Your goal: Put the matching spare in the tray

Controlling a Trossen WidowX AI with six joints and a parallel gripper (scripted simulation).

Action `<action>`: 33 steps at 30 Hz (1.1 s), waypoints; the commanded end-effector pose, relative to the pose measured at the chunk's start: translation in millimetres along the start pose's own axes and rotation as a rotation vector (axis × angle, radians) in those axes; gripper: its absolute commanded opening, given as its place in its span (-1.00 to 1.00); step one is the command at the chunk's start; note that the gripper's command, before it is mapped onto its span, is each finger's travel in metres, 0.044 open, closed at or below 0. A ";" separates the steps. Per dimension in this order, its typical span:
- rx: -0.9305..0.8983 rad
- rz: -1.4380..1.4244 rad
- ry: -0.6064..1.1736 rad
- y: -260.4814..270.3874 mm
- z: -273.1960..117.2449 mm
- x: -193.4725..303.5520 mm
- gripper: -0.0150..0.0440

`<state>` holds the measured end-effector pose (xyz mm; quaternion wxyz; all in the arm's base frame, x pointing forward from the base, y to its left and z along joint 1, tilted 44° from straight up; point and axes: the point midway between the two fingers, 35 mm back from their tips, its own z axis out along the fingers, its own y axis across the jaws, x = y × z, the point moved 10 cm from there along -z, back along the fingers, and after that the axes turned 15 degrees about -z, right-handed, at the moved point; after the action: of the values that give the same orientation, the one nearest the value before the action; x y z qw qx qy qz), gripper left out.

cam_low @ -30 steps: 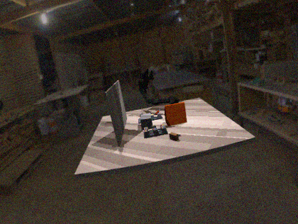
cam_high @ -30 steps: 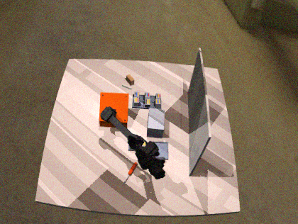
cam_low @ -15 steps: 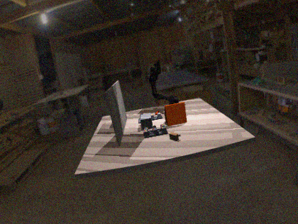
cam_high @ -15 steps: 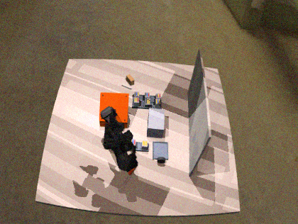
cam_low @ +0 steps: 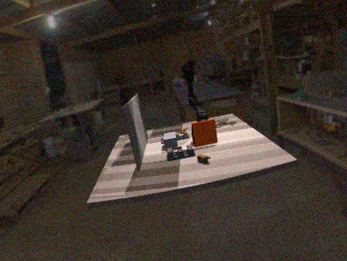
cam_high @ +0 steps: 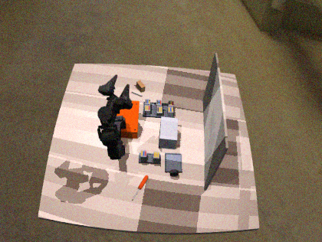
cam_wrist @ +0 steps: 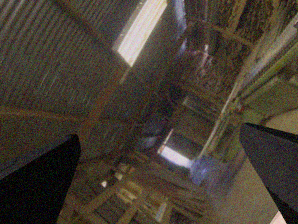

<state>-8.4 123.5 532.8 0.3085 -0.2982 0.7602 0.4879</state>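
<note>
The black arm's gripper [cam_high: 116,87] is pointing upward, fingers wide and empty, over the orange base block; unread, the grey mounted unit's [cam_high: 169,132] code risks a wrong spare.

Top: high, looking down; exterior: distant, low; both share mat [cam_high: 96,199].

Dim workshop, shelving [cam_low: 314,120], corrugated ceiling [cam_wrist: 60,50]

Orange base block, black arm [cam_high: 111,126], striped beige mat [cam_high: 77,115], seemingly orange-handled screwdriver [cam_high: 140,186]
</note>
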 end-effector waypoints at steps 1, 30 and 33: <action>0.215 -0.045 0.011 -7.2 50.1 -0.2 1.00; 1.416 0.035 0.623 -322.9 250.2 -14.2 1.00; 1.512 0.065 0.778 -371.9 246.7 -3.9 1.00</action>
<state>291.1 245.3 279.6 0.1882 -0.1414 0.9465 -0.2209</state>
